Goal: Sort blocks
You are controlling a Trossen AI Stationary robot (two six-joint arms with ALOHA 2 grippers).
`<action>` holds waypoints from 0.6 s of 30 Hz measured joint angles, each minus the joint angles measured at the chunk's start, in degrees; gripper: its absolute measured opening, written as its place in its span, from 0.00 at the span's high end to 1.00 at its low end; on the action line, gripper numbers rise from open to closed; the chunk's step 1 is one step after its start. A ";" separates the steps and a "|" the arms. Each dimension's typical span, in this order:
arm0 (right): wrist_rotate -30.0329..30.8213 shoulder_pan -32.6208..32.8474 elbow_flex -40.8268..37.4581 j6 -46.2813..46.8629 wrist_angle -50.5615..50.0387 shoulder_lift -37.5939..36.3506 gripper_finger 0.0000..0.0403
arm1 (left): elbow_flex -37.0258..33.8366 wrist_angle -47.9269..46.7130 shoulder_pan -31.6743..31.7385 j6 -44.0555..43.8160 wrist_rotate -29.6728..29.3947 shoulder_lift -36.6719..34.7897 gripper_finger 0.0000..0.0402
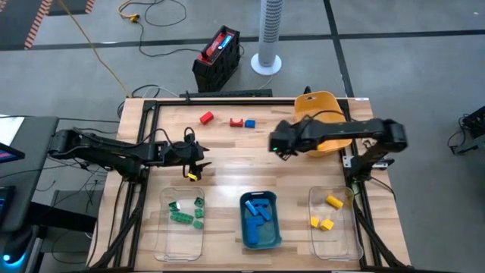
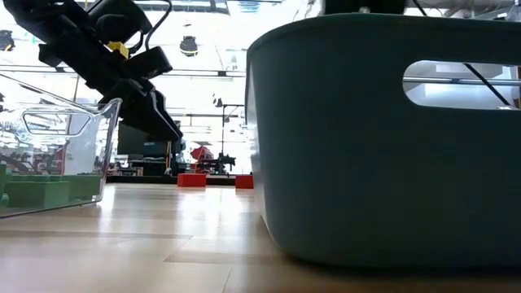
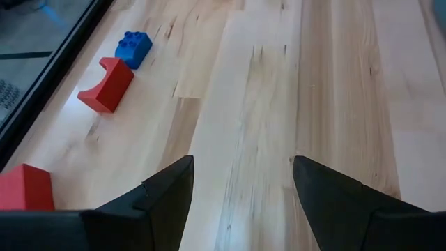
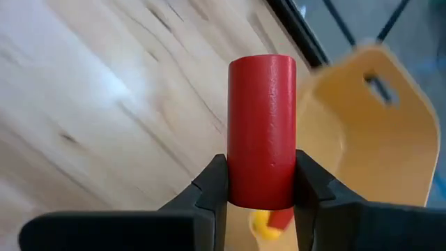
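Observation:
My right gripper [image 4: 261, 174] is shut on a red cylinder block [image 4: 263, 111], above the table just in front of the yellow bin [image 4: 369, 139]; in the high view it [image 1: 277, 142] is to the left of that bin [image 1: 324, 114]. My left gripper [image 3: 240, 171] hangs open over bare wood at the table's left middle [image 1: 201, 163], with nothing between its fingers. Two red blocks [image 1: 206, 117] [image 1: 236, 122] and a blue block [image 1: 250, 123] lie flat on the table near the far edge. My right gripper pinches the red cylinder's round side [image 4: 240, 188] between its two fingers, toward one end of the block. The rest of the cylinder sticks out past the fingertips. The fingers slant downward, and the block is lifted clear of the table.
Along the near edge stand a clear bin [image 1: 168, 231] with green blocks, a teal bin [image 1: 244, 227] with blue blocks and a clear bin [image 1: 348, 227] with yellow blocks. The teal bin [image 2: 383, 138] fills much of the low view. The middle of the table is bare wood.

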 joint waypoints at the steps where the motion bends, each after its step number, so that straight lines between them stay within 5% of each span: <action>1: -1.09 -1.46 -2.56 0.37 0.62 -1.96 0.74 | 0.00 0.21 -0.01 0.13 0.00 0.00 0.40; 8: -11.04 -17.06 -13.74 -0.02 5.15 -9.82 0.74 | 0.00 2.88 -0.02 1.69 -0.01 0.00 0.40; 18: -21.83 -33.88 -14.31 -9.39 7.28 -4.52 0.74 | 0.00 2.80 -0.02 3.05 -0.02 0.00 0.40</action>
